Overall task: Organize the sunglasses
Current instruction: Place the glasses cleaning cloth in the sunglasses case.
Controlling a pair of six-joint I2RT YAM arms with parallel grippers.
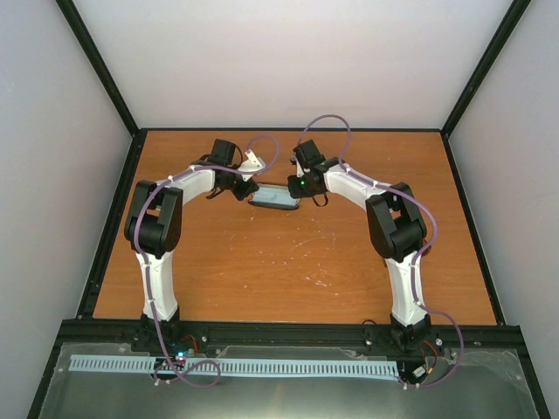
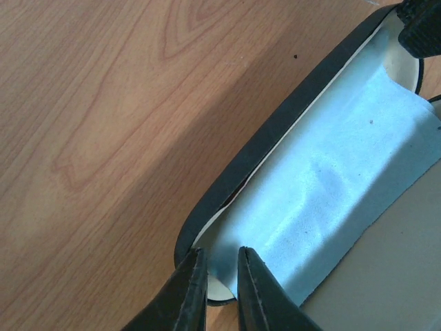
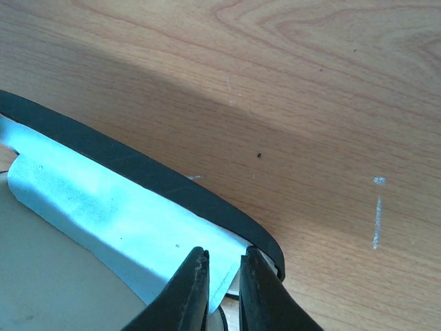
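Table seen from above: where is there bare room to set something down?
Widest bare wood on the table: between the two arms, nearer than the case. Also the far right corner. Crowded: both case ends, where the left gripper and right gripper sit.

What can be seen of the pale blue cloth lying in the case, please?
The cloth is pale blue, matte and finely textured, like soft microfibre. It lies spread inside the open black case, along the dark rim. It is slightly rumpled, and its loose edge lies over the pale lining. The left pincer and right pincer hang narrowly parted over its opposite ends. Whether they touch it cannot be told.
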